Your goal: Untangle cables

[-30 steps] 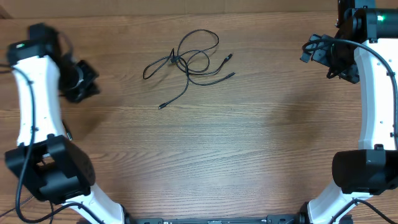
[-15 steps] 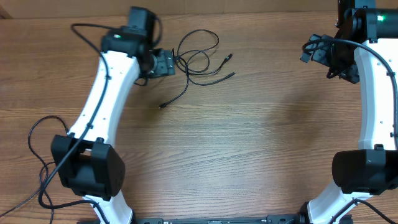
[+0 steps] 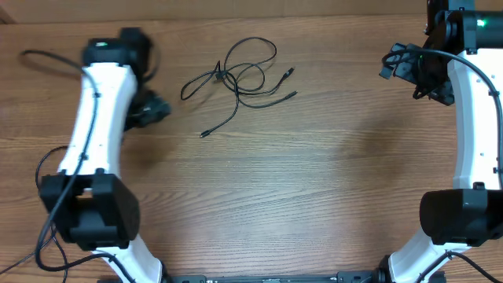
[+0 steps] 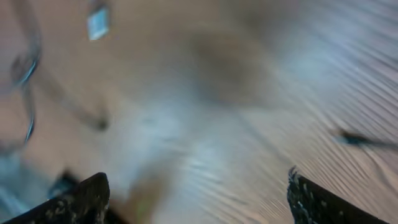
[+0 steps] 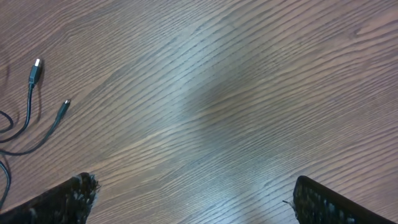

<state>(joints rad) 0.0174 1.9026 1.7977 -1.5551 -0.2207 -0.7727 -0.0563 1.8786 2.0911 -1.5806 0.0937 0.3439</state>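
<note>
2 sets of fingers stand wide and empty, left fingers (image 4: 81,202) beside the knotted cables (image 3: 236,79) near the worktop's (image 3: 314,196) far edge, right fingers (image 5: 62,202) by its far right corner, so untangling looks unstarted and next calls for pinching 1 free plug end (image 3: 203,134).

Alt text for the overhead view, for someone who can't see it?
Tangled thin black cables lie on the wooden table, held by neither hand. The left hand hovers left of them; the right hand sits far right.
</note>
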